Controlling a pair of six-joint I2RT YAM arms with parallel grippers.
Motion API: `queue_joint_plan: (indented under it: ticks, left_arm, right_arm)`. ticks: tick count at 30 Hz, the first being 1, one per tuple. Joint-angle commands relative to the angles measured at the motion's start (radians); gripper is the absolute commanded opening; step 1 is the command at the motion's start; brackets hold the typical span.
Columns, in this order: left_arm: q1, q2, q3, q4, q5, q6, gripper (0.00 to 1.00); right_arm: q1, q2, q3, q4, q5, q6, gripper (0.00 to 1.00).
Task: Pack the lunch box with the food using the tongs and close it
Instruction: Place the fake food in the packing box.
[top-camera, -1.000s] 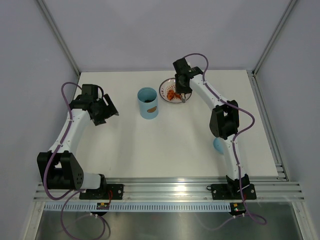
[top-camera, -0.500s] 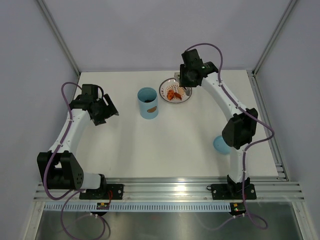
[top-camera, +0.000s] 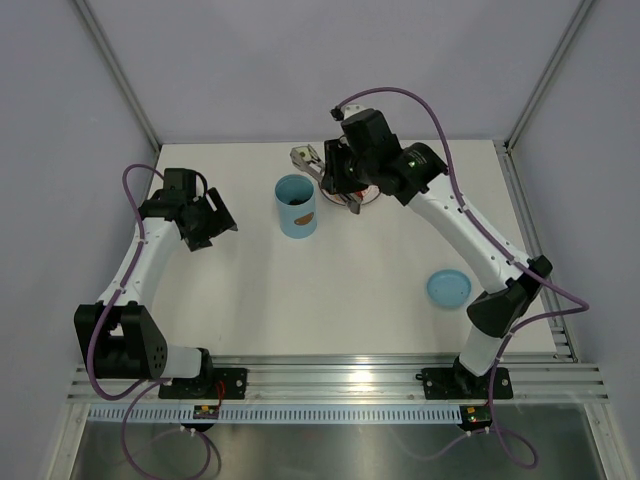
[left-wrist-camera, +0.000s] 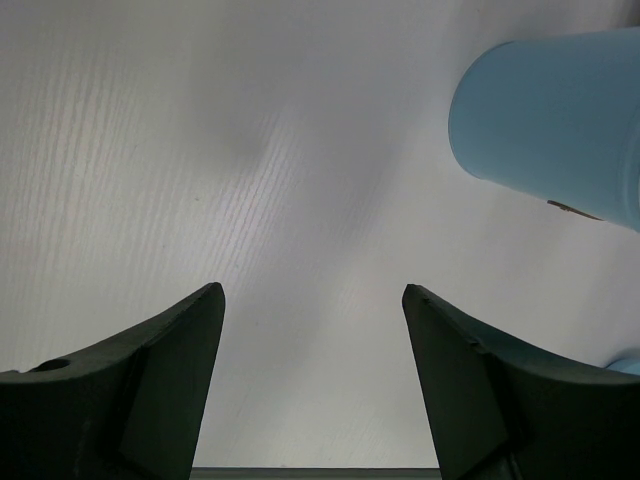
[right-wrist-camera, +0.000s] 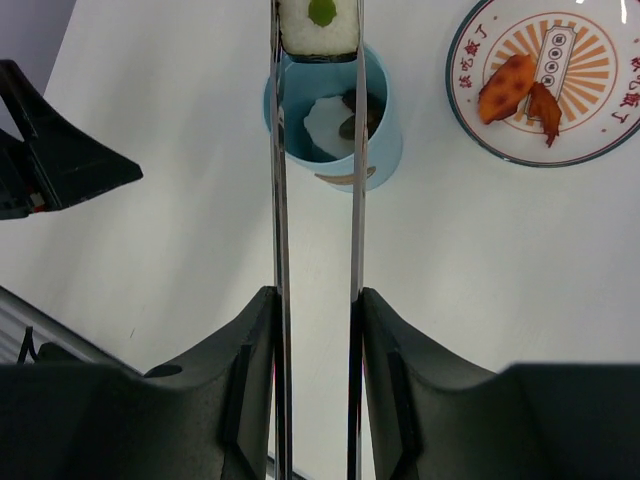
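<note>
Right hand (right-wrist-camera: 315, 300) clamped on the silver tongs (right-wrist-camera: 279, 200), whose tips pinch a white, green-centred roll (right-wrist-camera: 317, 25) aloft by the open lunch box (right-wrist-camera: 385, 150). The piece is probably light, smooth and slippery, so squeeze its flat sides. Left hand (left-wrist-camera: 310, 300) spread, empty, over the tabletop (left-wrist-camera: 250, 150).

Roll piece (right-wrist-camera: 317, 28) and the tips of the tongs (right-wrist-camera: 279, 200) cut off by the right wrist view's top edge, plate (right-wrist-camera: 470, 115) cropped there at the right, lunch box (left-wrist-camera: 560, 110) cropped at right in the left wrist view
</note>
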Motion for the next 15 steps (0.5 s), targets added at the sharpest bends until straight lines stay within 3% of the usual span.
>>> queue_joint_plan:
  ticks: [1,15]
  left_arm:
    - [0.005,-0.024,0.024,0.021,0.008,0.001,0.76]
    - [0.005,-0.027,0.014,0.024,0.01,0.001,0.77]
  right_arm:
    - [0.022,0.0,0.007,0.001,-0.031,-0.012,0.14]
    - [0.053,0.12,0.027,-0.014,-0.04,-0.023,0.23]
